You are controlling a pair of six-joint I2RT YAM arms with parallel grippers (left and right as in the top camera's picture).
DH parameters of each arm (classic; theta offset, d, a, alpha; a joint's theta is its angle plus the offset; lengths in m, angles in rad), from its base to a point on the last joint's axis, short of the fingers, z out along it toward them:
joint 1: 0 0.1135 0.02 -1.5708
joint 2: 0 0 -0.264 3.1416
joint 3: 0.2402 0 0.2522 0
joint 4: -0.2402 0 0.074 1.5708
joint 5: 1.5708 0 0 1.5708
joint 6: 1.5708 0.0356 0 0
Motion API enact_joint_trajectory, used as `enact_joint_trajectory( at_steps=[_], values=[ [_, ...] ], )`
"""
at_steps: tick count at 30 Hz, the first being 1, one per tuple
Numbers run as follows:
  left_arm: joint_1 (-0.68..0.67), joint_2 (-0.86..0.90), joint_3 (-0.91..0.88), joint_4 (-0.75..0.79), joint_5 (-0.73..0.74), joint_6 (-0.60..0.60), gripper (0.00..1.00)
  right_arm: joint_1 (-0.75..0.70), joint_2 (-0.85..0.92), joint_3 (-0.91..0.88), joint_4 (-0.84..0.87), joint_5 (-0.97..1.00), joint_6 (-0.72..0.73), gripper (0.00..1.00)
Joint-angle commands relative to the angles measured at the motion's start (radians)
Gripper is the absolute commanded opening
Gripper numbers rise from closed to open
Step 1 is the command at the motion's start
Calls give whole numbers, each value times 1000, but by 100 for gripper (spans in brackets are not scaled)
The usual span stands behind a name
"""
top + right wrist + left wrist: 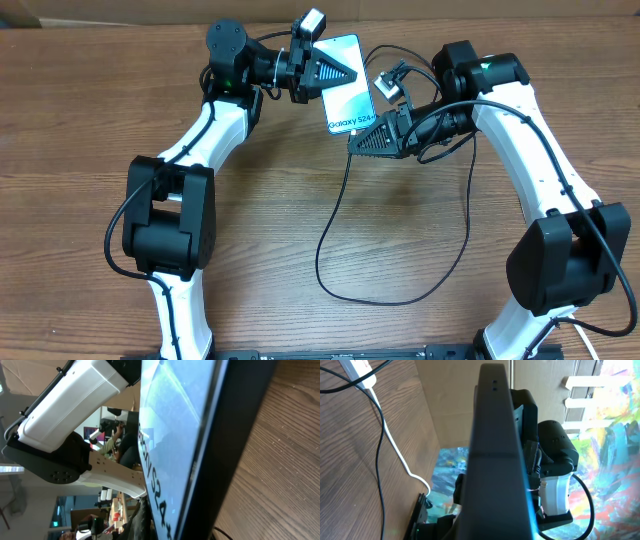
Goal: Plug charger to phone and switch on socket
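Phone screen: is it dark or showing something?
Showing: the phone has a light blue-white screen with "Galaxy S24" text, seen overhead and from the right wrist.

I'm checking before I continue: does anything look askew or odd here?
The slim black-edged smartphone with its light-blue screen sits skewed diagonally, gripped by the left gripper, with the right gripper shut at its lower end. Nothing looks spilled or damaged.
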Motion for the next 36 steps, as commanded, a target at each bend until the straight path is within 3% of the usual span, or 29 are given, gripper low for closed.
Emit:
enact_joint_trajectory(
  at_steps=[1,36],
  values=[
    [-20,-8,32,5,43,-8,4,-20,-27,25,11,-19,-1,3],
    [-29,-8,29,5,43,-3,4,-60,-27,25,-3,-3,-4,4]
  ],
)
